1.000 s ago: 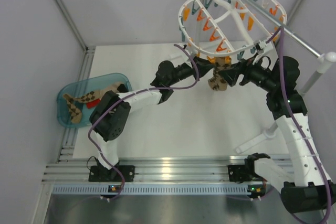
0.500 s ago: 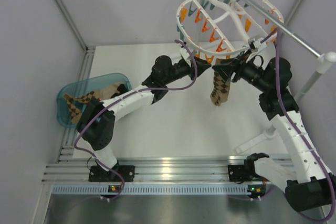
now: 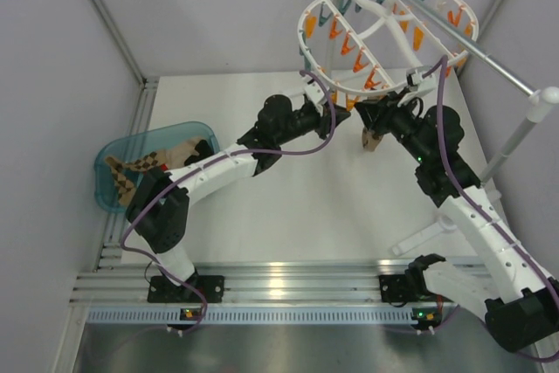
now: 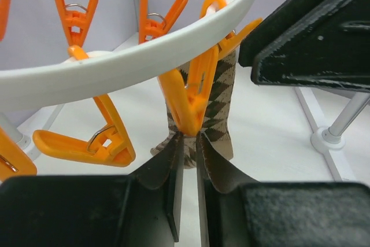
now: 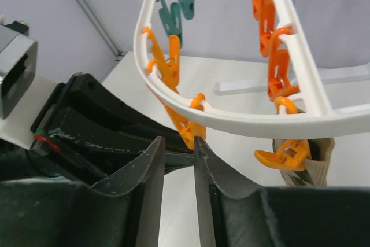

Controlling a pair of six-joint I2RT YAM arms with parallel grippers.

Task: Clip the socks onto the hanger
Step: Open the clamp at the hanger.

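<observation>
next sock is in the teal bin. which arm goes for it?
Left, probably. The teal bin sits on the left arm's side, near its base; the right gripper is across the table under the hanger. The left gripper must first let go of the orange clip.

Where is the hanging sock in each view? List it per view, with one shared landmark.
Top external: sock centre-right, under the hanger.
Left wrist: centre, behind an orange clip.
Right wrist: bottom right, partly hidden.
Shared landmark: the hanger's white rim.
</observation>
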